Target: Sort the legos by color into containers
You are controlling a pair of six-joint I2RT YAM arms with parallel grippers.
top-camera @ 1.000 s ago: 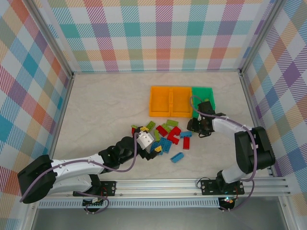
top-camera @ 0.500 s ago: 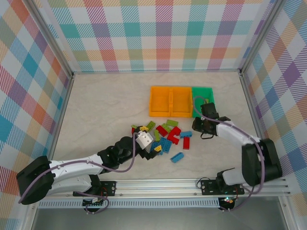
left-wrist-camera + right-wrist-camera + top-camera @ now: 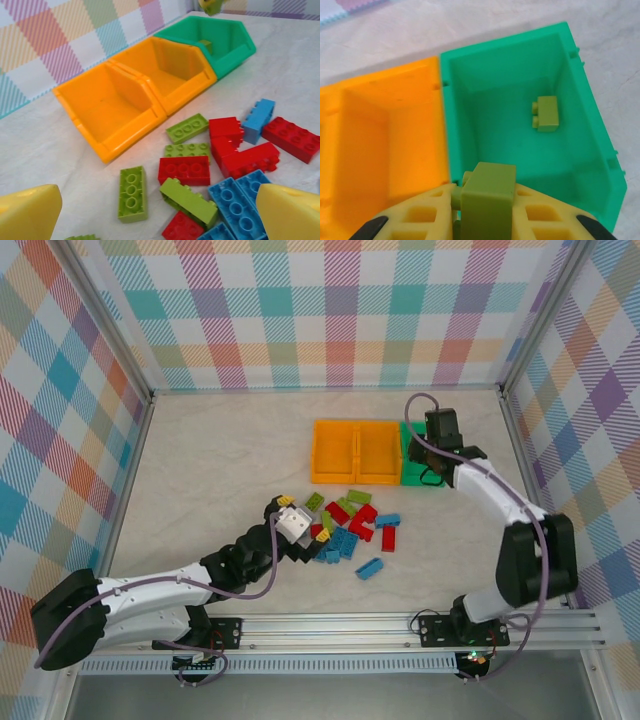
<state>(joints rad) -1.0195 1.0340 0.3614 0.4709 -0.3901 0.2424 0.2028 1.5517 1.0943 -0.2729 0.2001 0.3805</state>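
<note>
My right gripper hangs over the bright green container, shut on an olive-green lego that stands upright between its yellow fingers. Inside that green container lies one more olive lego. The two orange containers beside it hold nothing. The other legos, red, blue and light green, lie scattered in front of the containers. My left gripper is open just above the pile's left side, with a light green lego and red ones between its fingertips.
A single blue lego lies apart at the near side of the pile. Checked walls close the table on three sides, and a metal rail runs along the near edge. Bare table lies to the left of the containers.
My right gripper has closed on the olive lego at the pile's right edge, lifted it and carried it back over the green container. The left gripper has moved slightly up, to the left and toward the far side.
</note>
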